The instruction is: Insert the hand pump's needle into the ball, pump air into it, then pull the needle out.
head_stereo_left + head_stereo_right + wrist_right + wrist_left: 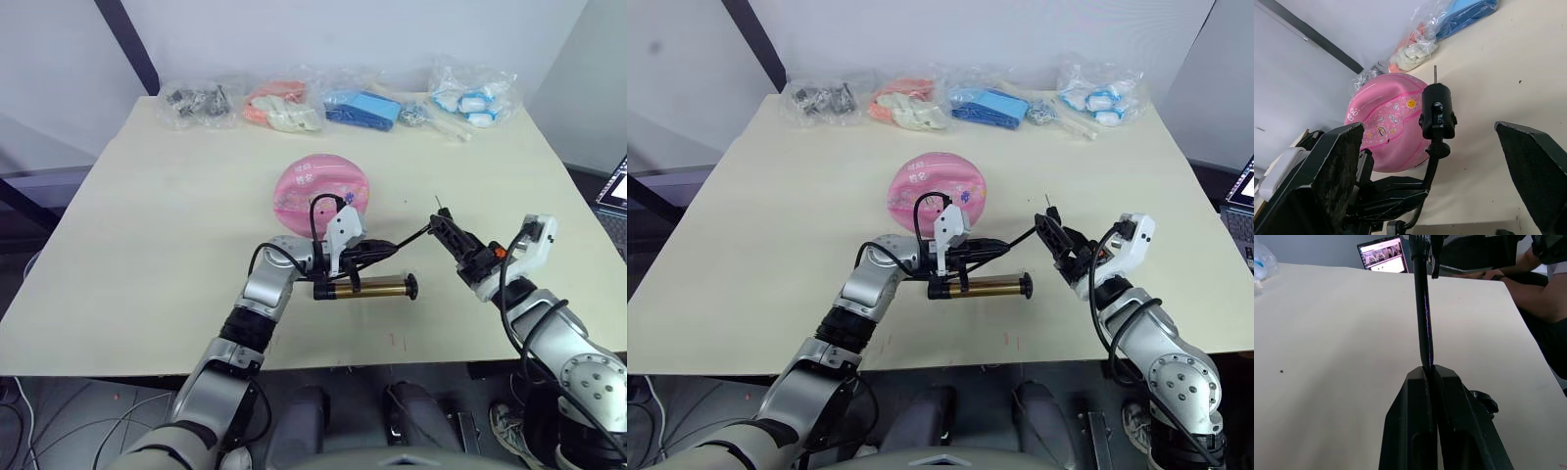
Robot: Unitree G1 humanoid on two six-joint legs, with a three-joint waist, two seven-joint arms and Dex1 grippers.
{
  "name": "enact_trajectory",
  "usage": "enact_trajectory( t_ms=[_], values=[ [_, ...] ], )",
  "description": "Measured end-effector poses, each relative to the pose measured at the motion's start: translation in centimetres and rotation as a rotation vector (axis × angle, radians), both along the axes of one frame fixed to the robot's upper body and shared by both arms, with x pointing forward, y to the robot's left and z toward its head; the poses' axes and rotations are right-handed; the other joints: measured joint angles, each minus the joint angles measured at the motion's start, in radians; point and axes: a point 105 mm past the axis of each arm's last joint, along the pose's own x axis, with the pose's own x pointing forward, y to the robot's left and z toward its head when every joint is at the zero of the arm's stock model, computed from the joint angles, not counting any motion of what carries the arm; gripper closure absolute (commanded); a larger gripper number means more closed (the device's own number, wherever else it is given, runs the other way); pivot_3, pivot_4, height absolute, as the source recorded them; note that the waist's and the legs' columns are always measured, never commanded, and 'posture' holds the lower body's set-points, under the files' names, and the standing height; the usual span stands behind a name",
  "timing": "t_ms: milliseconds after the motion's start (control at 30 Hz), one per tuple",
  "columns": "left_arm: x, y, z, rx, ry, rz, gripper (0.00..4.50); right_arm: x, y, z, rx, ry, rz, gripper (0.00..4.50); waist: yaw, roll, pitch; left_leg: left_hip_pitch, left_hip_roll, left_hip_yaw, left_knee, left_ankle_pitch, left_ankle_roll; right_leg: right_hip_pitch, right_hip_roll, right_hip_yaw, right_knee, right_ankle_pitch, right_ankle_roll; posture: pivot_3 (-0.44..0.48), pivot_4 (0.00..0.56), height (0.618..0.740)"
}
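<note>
The pump (364, 288) lies nearest the front table (127, 264) edge, bronze barrel running left to right, black handle at its right end. Directly behind its left end sits the left gripper (377, 249), fingers pressed together on the black hose (1423, 318), as the left wrist view confirms; the hose runs right from there, taut and nearly straight. To the right, clear of the pump, the right gripper (443, 227) stands wide open in its wrist view, with the needle (1435, 73) and its black fitting (1437, 111) between the fingers but untouched by either, pin pointing away from the robot. The hose is judged limp and springy, so the fitting will swing unless pinched on its rigid black body; the pin looks thin and bendable and is no place to grip. The barrel appears stiff, smooth and light, likely to roll if nudged. Farther back, behind the left gripper, the ball (321, 193) rests on the table; being round, pink rubber, it will probably roll or dent under a push, so it needs steadying. Bagged items (370, 106) line the far edge.
</note>
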Motion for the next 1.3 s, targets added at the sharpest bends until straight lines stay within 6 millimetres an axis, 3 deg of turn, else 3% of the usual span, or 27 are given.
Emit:
enact_trajectory(
  t_ms=[1300],
  values=[
    [-0.1,1.0,-1.1,0.052,-0.012,-0.031,4.49,0.9,0.5,-0.6,-0.084,0.098,0.076,0.0,-0.001,0.0,0.0,0.0,0.0,0.0,0.0,0.0,0.001,0.0,0.0,0.0,0.0,0.0,0.0,0.0,0.15,0.74]
  ],
)
